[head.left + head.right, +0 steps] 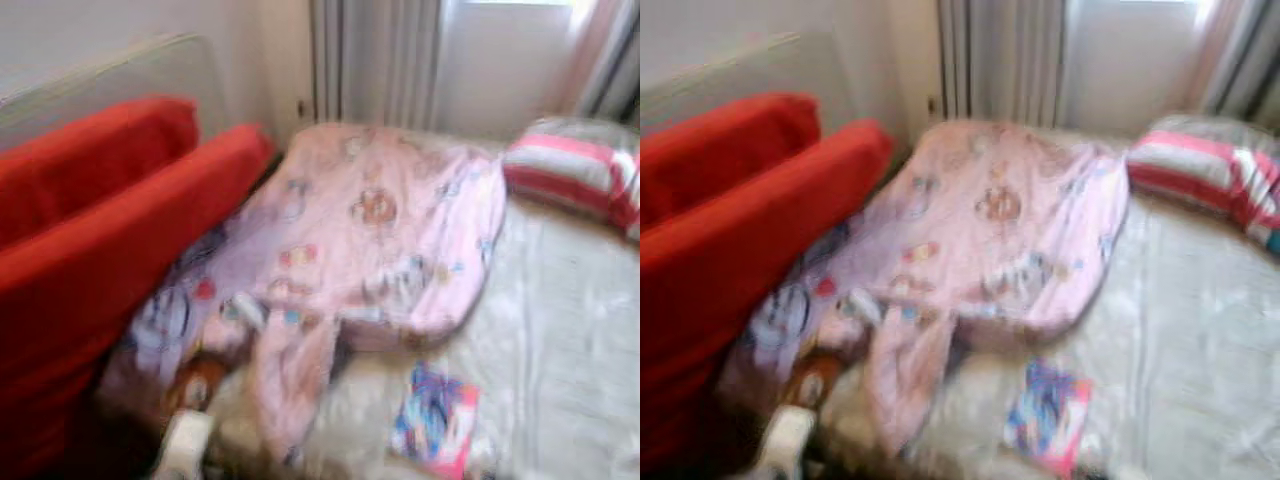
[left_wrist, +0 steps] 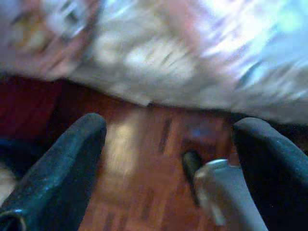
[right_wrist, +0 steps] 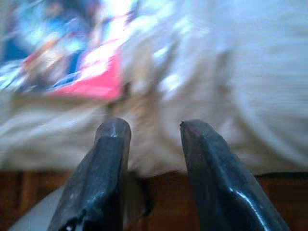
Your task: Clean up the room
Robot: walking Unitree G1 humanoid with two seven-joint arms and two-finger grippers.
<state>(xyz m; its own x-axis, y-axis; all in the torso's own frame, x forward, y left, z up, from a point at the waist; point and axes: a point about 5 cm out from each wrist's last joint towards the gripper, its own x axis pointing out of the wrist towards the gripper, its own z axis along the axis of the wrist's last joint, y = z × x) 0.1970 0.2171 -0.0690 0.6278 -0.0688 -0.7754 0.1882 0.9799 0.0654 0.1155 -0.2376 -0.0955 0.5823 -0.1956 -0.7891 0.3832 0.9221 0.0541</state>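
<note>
A crumpled pink blanket (image 1: 370, 230) with cartoon prints lies across the bed, one end trailing off the near edge. A colourful book (image 1: 435, 418) with a pink border rests on the pale sheet near the bed's front edge, and appears as the book (image 3: 72, 53) in the right wrist view. My right gripper (image 3: 154, 127) is open above the mattress edge, short of the book, with nothing between its fingers. My left gripper (image 2: 171, 127) is open high over the wooden floor (image 2: 139, 192) beside the bed's edge, holding nothing. All views are blurred.
Red cushions (image 1: 90, 230) lean along the bed's left side. A pink-and-white striped pillow (image 1: 580, 170) lies at the far right. My left gripper is at the bed's near left corner. Curtains (image 1: 375, 60) hang behind.
</note>
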